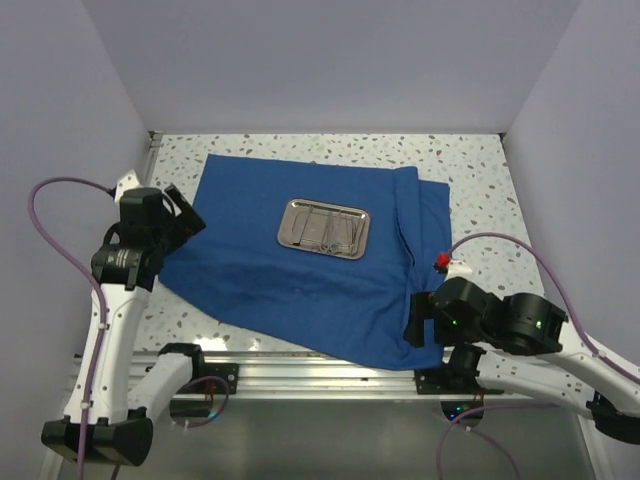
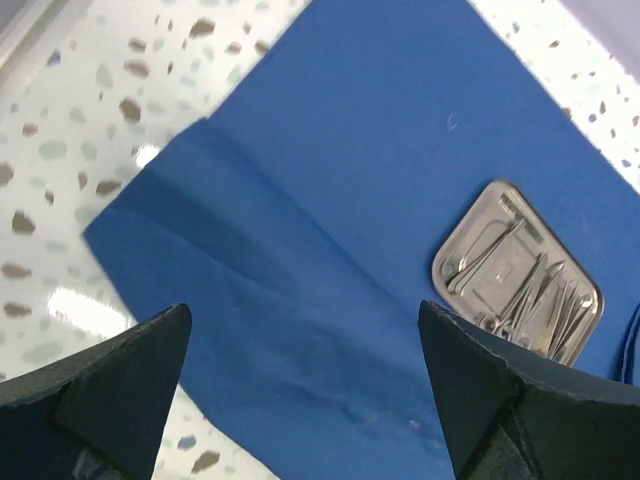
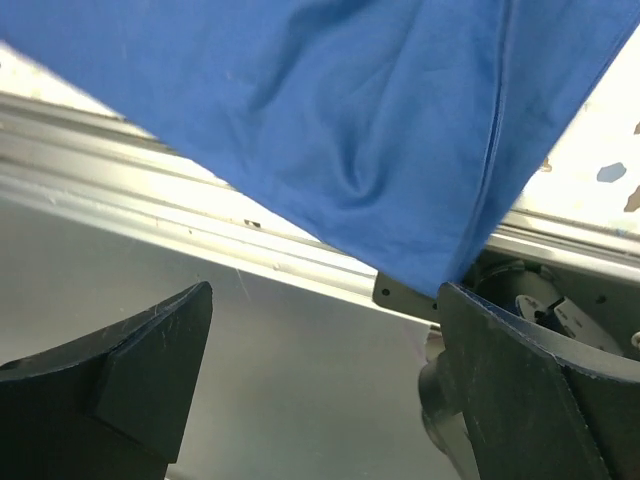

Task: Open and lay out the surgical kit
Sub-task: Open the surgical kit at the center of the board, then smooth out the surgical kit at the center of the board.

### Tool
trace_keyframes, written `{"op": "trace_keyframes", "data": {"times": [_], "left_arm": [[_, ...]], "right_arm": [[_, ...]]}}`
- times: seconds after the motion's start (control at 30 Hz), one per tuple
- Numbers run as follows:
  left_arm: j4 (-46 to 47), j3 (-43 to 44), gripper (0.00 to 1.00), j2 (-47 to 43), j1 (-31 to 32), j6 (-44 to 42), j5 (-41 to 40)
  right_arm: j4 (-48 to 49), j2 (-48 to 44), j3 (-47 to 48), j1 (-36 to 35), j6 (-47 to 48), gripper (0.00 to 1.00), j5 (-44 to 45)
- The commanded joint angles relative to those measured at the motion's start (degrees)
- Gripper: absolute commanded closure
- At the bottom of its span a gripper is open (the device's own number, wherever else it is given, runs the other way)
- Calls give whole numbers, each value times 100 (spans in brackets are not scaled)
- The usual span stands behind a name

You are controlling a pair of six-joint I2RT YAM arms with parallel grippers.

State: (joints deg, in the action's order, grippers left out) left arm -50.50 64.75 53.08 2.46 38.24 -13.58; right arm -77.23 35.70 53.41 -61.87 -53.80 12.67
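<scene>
Cloth [image 1: 300, 280] lies spread over the middle of the speckled table [image 1: 480, 190], with the steel tray [image 1: 323, 227] sitting on it slightly far of centre. The tray's long axis runs left to right, and the thin instruments [image 1: 332, 236] lie bunched inside it.

The left gripper [image 2: 305, 330] hangs at the cloth's left edge with its jaws spread wide and nothing between them. The tray lies to its right, roughly level with it. The right gripper [image 3: 325, 300] sits at the near right corner of the cloth, jaws also wide apart and pinching nothing. The corner droops over the metal rail [image 1: 300, 375] just beyond its fingertips, and the tray lies far and left of it.

Neither arm looks clearly closer to the tray, though the left one seems to have the straighter line to a short end.

A raised fold [image 1: 415, 215] runs near to far along the cloth's right side. Flat cloth surrounds the tray on all sides, which looks like ample room to set instruments down. Bare table shows at the far and right margins.
</scene>
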Motion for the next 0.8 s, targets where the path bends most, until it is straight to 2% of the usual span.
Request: {"op": "trace_keyframes", "data": {"times": [0.0,0.17,0.3,0.43,0.47,0.57,0.6,0.63,0.7,0.73,0.77], "left_arm": [[-741,-540,0,-508,27,482,5],[-1241,-1288,0,-1272,27,842,23],[-1419,-1877,0,-1756,27,967,-65],[-1235,-2072,0,-1644,27,703,-39],[-877,-2098,0,-1486,27,607,48],[-209,-2037,0,-766,18,106,251],[-119,-1880,0,-538,-8,-121,268],[-74,-1826,0,-283,-130,-176,373],[268,-1668,0,411,-474,-212,1152],[321,-1546,0,414,-561,-133,1156],[496,-1275,0,675,-623,-54,1826]], "right_arm": [[-1382,77,319,-10,-728,2,403],[-1208,68,688,-10,-790,2,535],[-715,620,697,-10,-265,2,491],[-557,1453,995,8,-149,2,1202],[-295,1605,1031,25,-53,2,1281],[564,2386,1032,971,903,2,574],[786,2580,988,1888,1472,2,196],[989,2756,953,2306,1695,2,-408],[1385,3719,1249,2896,2153,2,-214],[1438,3725,1425,2952,2276,2,-212],[1413,4281,1636,3004,2478,1,127]]}}
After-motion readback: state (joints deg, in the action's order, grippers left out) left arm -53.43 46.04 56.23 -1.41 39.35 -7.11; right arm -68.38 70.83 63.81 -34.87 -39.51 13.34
